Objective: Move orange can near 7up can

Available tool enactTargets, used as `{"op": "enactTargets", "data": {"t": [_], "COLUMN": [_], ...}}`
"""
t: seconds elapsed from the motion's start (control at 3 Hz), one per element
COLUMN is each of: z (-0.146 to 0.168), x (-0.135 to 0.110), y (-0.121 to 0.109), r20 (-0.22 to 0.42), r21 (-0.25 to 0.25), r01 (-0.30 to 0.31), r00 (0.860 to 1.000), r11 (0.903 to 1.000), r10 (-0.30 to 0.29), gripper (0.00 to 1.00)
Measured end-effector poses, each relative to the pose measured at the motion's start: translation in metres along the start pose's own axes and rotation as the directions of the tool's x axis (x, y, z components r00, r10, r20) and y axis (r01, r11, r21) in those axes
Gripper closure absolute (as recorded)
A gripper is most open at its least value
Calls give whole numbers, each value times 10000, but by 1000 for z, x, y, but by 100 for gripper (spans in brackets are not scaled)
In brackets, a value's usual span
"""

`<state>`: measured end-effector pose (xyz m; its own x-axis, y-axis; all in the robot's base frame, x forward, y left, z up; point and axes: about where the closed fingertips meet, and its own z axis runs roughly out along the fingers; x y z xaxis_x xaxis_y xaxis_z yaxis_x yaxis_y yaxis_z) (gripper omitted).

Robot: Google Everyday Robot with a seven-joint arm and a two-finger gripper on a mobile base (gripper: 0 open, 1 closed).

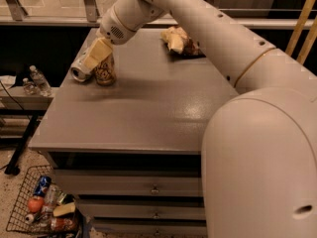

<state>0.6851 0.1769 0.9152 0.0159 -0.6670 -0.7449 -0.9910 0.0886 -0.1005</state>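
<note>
Two cans sit together at about 10 o'clock on the grey table [148,113], near its far left corner. The orange can [106,73] stands upright, its lower body showing brown with pale lettering. The 7up can [78,72] lies on its side at 9 o'clock from the orange can, just beside it, with its silver end turned toward the camera and the table's left edge; whether the two cans touch cannot be told. The gripper [96,54] hangs at the top of the orange can on its 10 o'clock side, and its tan pad slants across the can's upper edge and part of the 7up can behind it. Whether the gripper is clamped on the orange can or free of it cannot be told from this view. The white arm [208,29] enters from 4 o'clock, fills the right side of the view, and reaches across the tabletop toward 10 o'clock. One snack bag [178,41] lies at about 1 o'clock on the table, well apart from both cans. Drawers [153,188] with small pulls run along the table's front. Clear bottles [37,81] rest on a lower shelf at 9 o'clock, off the table. A wire basket [19,202] of mixed items stands on the floor at 7 o'clock.
</note>
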Motion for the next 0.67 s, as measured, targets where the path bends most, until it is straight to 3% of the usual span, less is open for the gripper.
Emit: {"op": "enactTargets", "data": {"t": [0.33, 0.67], "z": [-29, -75], "x": [5, 25], "y": [1, 1], "r20": [-51, -189], "r21": [122, 397], "r01": [359, 483], "r00": [9993, 9987], "r11": [9993, 9980], "r10": [-359, -476], "gripper": [0, 0]}}
